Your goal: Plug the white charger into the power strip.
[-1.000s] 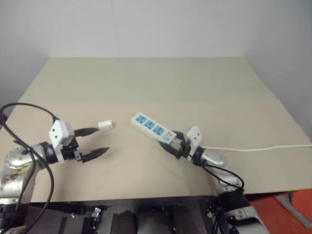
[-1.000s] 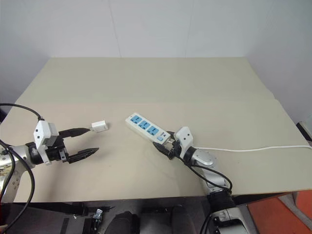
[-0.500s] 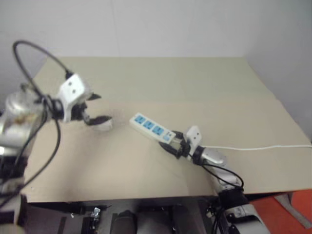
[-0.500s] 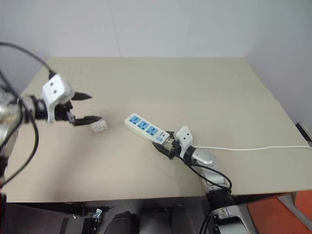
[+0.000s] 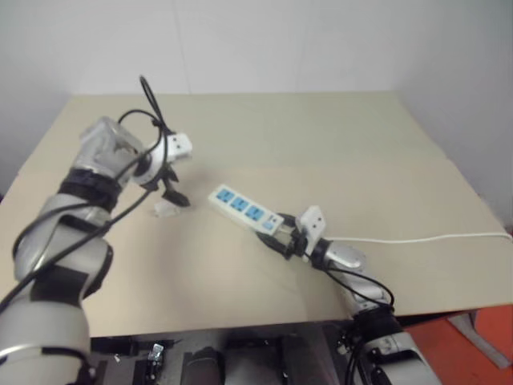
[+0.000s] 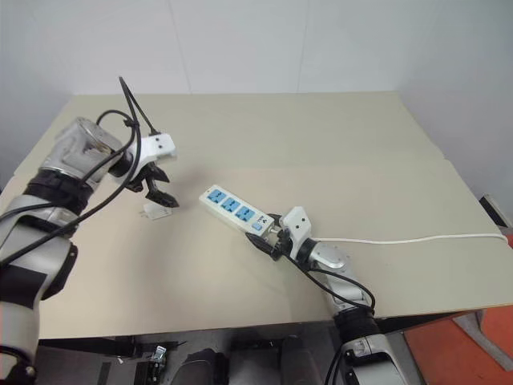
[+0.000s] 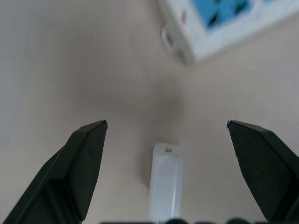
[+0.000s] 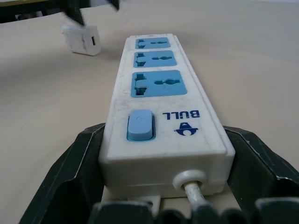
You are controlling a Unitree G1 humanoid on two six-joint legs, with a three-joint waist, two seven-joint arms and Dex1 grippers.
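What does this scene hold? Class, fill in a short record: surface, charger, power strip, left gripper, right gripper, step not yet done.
surface: tan table
charger: white charger lying on the table, unplugged, apart from the strip
power strip: power strip with three blue sockets, all free; cord runs off to the robot's right
left gripper: left gripper open, poised above the charger, fingers either side, not touching
right gripper: right gripper clamped on the strip's switch end
step not yet done: charger not grasped
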